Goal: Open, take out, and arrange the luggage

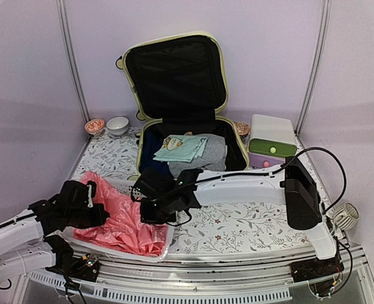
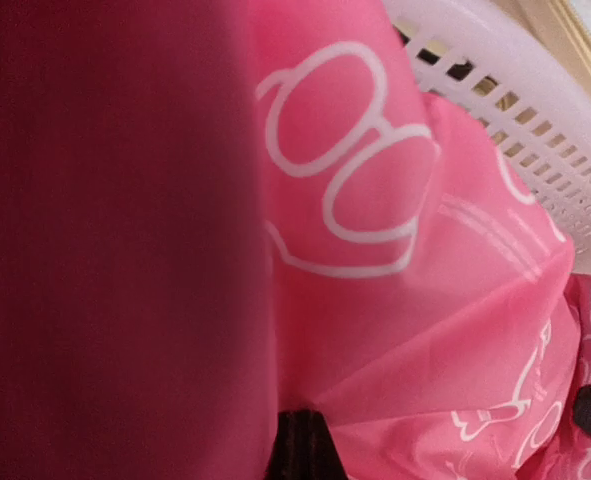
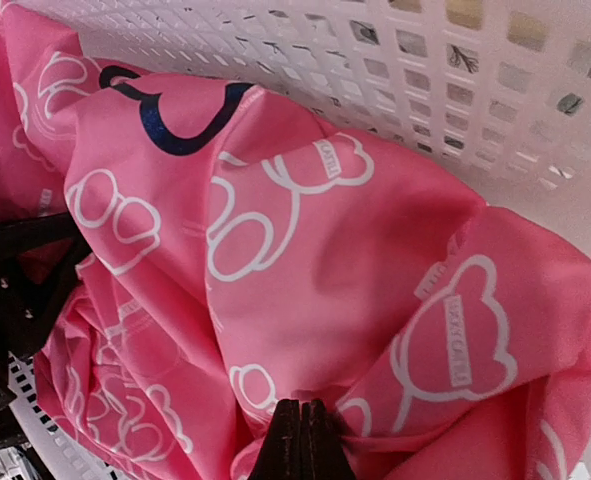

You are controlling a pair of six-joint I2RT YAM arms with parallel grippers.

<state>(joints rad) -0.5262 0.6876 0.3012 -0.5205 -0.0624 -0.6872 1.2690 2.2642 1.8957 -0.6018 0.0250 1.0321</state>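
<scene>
Pinching the pink cloth [image 1: 126, 221] with the left gripper [image 2: 300, 447] and right gripper [image 3: 300, 440], both squeezed shut, in the near basket [image 3: 425, 90]. Could rip or slip if tugged apart hard.

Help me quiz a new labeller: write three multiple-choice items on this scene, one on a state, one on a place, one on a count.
1. How is the luggage? A) zipped shut B) open, lid raised C) lying face down
2. Where is the pink garment? A) inside the luggage B) draped over the lid C) in the white basket
3. How many small bowls stand left of the luggage? A) two B) none C) five
Key: 1 B, its black lining and folded clothes show; 2 C, basket slats surround the fabric; 3 A, a patterned one and a white one.
</scene>
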